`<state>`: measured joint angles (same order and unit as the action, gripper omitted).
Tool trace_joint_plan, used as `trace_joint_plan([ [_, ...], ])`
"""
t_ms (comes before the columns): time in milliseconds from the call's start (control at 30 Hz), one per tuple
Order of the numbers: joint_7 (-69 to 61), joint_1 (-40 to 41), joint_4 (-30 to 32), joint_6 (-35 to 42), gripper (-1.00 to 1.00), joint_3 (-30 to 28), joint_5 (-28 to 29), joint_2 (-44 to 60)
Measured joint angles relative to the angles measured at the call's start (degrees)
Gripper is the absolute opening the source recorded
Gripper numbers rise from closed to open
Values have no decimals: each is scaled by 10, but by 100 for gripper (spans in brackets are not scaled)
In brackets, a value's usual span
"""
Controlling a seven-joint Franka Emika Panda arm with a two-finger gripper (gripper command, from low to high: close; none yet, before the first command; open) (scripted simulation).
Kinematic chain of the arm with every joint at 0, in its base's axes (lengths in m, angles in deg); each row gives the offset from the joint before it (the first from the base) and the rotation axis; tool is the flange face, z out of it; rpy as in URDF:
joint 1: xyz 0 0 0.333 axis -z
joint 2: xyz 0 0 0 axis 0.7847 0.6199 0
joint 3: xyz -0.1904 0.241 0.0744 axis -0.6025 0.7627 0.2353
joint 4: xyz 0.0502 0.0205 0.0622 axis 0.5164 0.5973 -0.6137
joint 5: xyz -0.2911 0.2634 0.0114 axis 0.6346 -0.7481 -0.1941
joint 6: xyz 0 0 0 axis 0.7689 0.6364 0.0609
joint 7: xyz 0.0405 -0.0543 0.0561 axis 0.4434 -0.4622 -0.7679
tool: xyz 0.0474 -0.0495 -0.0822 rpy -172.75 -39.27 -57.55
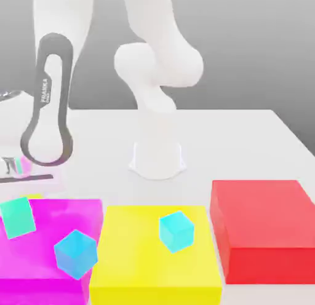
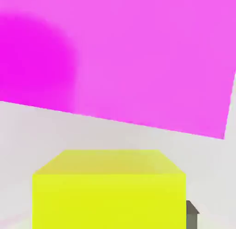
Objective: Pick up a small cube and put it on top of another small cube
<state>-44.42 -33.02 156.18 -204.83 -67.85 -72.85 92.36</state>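
- Between the fingers of my claw (image 1: 15, 167), in the hand view, sits the small yellow cube (image 2: 109, 190), close up and square on; one dark finger (image 2: 191, 214) lies flush against its side, so I read the claw as clamped on it.
- Beyond the cube in that view are the white table (image 2: 27, 131) and the magenta block (image 2: 138, 57).
- At the middle left of the exterior view, my claw hangs low over the table, just behind the magenta block.
- At the lower left edge of the exterior view, the small teal-green cube (image 1: 16, 216) rests tilted on the magenta block.
- A sky-blue cube (image 1: 75, 253) sits at that block's right front corner.
- The large flat yellow block (image 1: 154, 267), lower centre, carries a cyan cube (image 1: 176, 230).
- A red block (image 1: 261, 227) lies at the lower right.
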Motion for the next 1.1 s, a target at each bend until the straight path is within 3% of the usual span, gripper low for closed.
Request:
trace_joint_plan([
  [267, 130, -75, 30, 54, -100, -108, 175, -93],
  [400, 106, -68, -10, 105, -100, -111, 174, -125],
  [733, 201, -140, -123, 299, -100, -52, 332, -219],
  [800, 205, -148, -131, 307, -100, -44, 340, -216],
  [967, 170, -154, -114, 236, -100, -44, 293, -152],
  [1000, 165, -154, -112, 226, 100, -44, 287, -143],
  [1100, 165, -153, -112, 226, 100, -44, 287, -143],
])
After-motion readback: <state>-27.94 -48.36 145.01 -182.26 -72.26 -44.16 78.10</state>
